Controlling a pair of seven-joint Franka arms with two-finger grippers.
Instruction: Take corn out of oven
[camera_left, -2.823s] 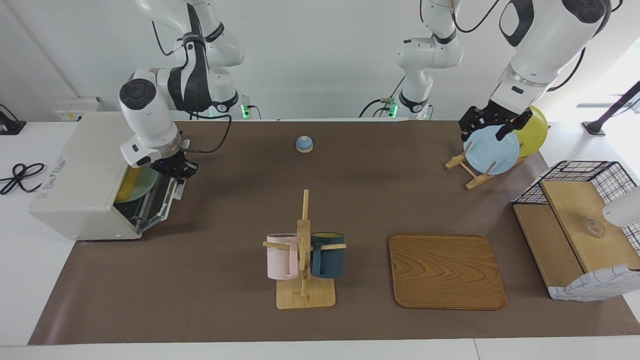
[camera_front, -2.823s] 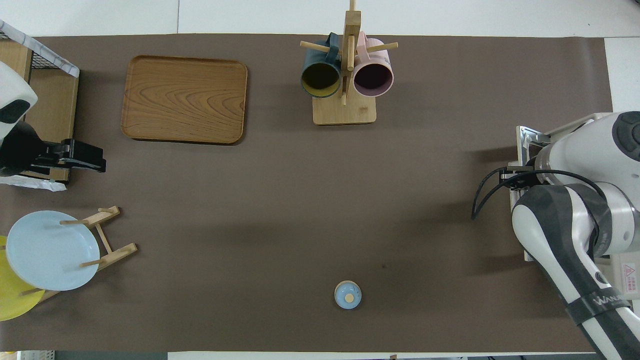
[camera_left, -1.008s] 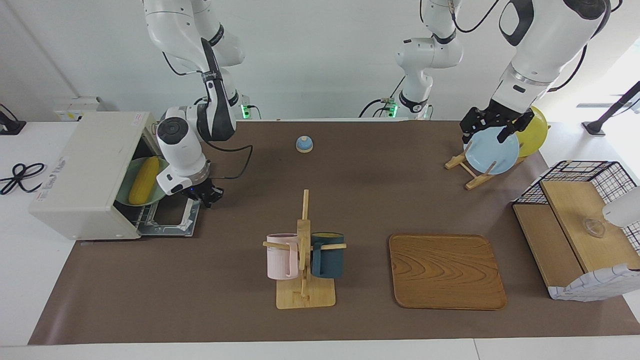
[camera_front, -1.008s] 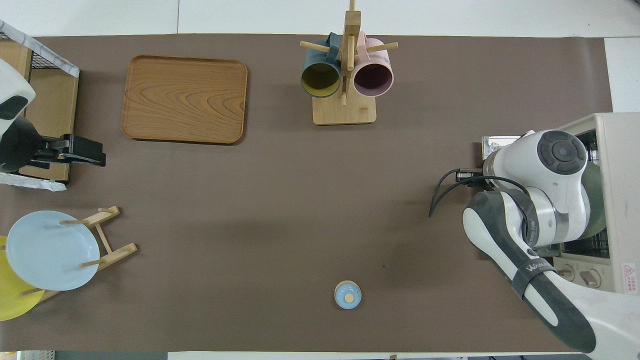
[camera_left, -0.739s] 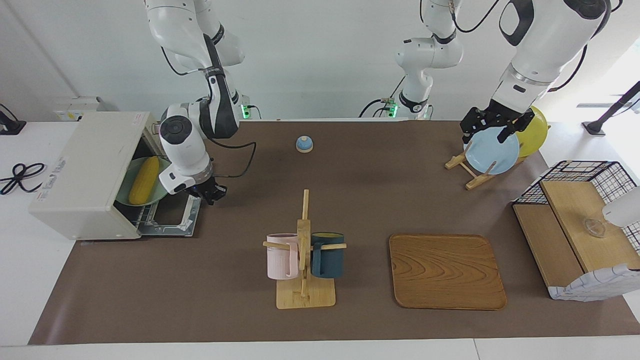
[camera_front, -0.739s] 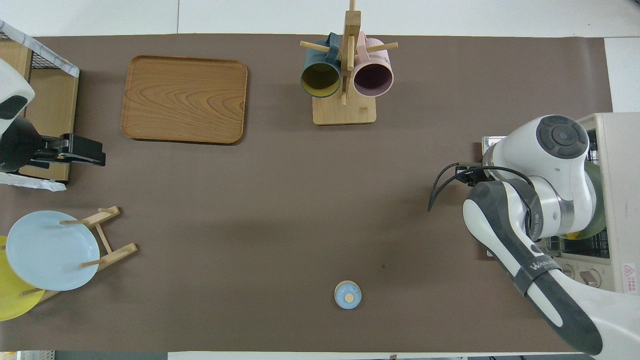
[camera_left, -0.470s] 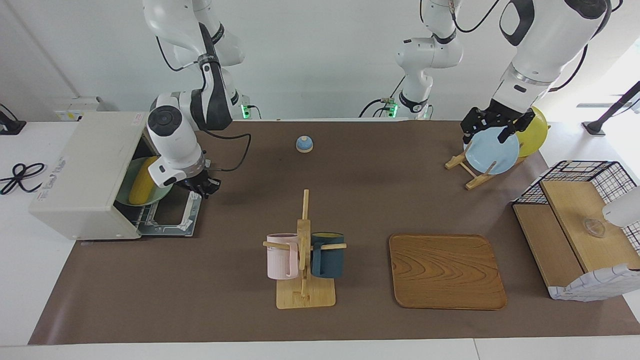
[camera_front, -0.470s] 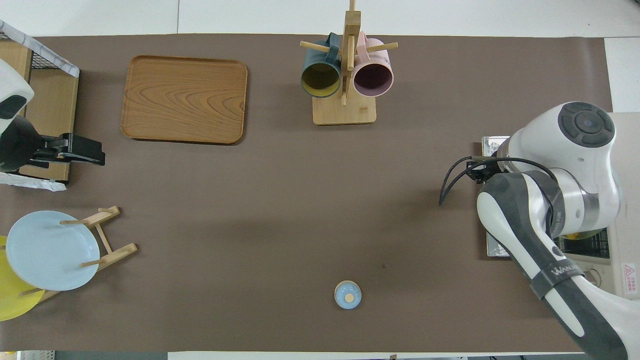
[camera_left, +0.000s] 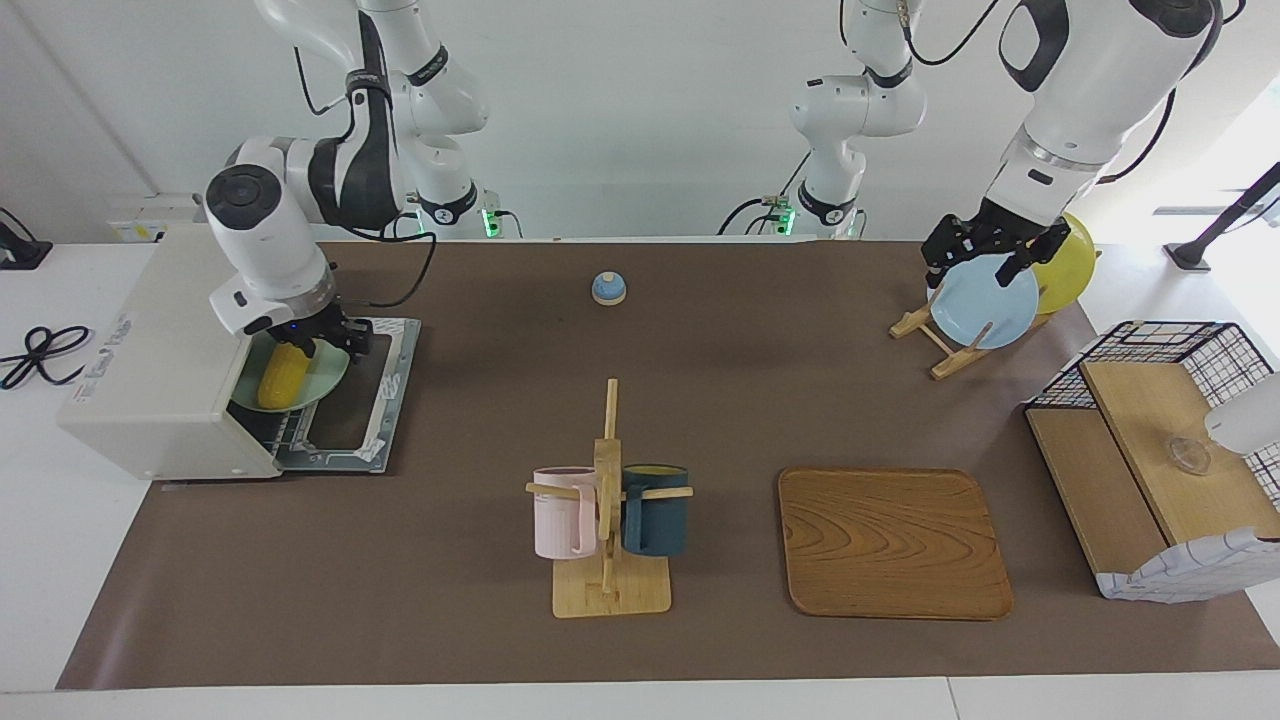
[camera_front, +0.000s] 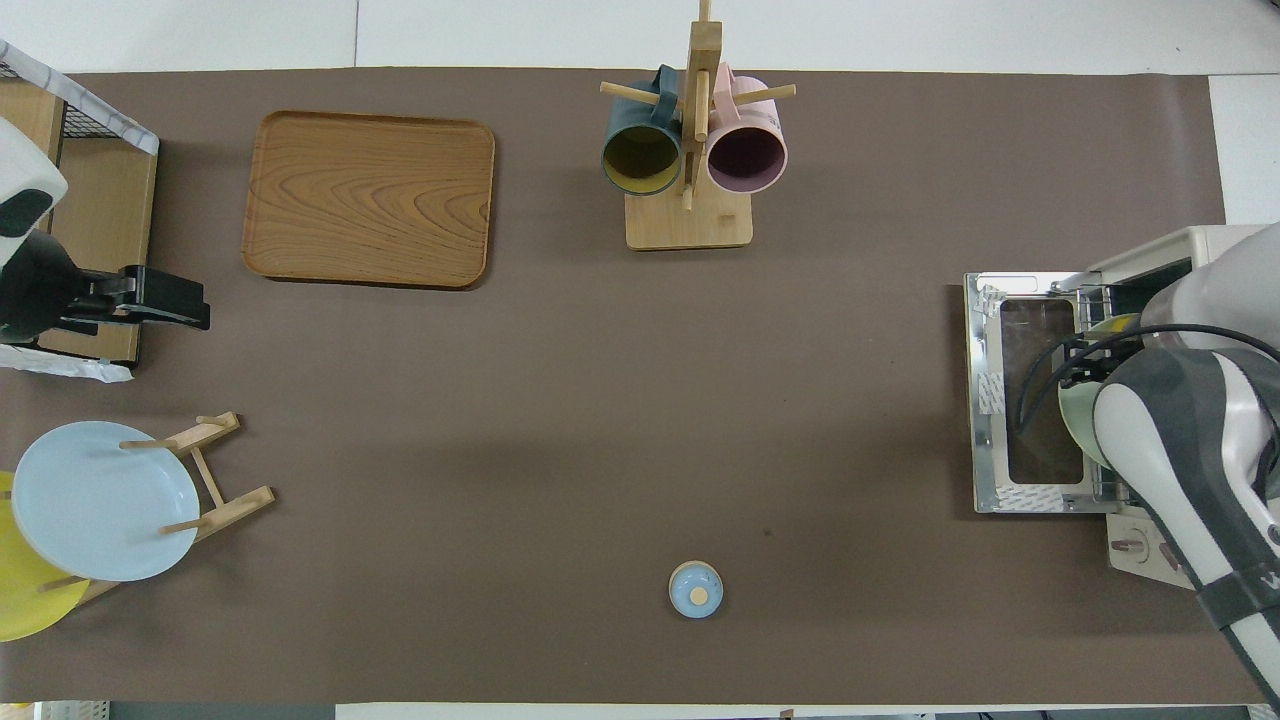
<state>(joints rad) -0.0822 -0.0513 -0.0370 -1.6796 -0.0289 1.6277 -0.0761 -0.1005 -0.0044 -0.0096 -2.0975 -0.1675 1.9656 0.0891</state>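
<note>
Across brown table mat, hovering right gripper (camera_left: 330, 338), fingers parted, over corn (camera_left: 281, 372) inside open oven (camera_left: 165, 352) for grasping, idling left gripper (camera_left: 990, 254) spread.

Toaster oven (camera_left: 160, 350) sits at right arm's end of table w/ door (camera_left: 365, 395) dropped flat. Corn cob (camera_left: 280, 375) lies on a green plate (camera_left: 325, 378) at oven mouth. Right gripper (camera_left: 322, 338) is just over the cob's upper end, fingers apart. Left gripper (camera_left: 985, 255) hangs by the wooden shelf, open, arm waiting. Mug stand w/ pink (camera_left: 562, 512) & dark blue (camera_left: 655, 510) mugs mid-table; wooden tray (camera_left: 893, 542) beside it.
</note>
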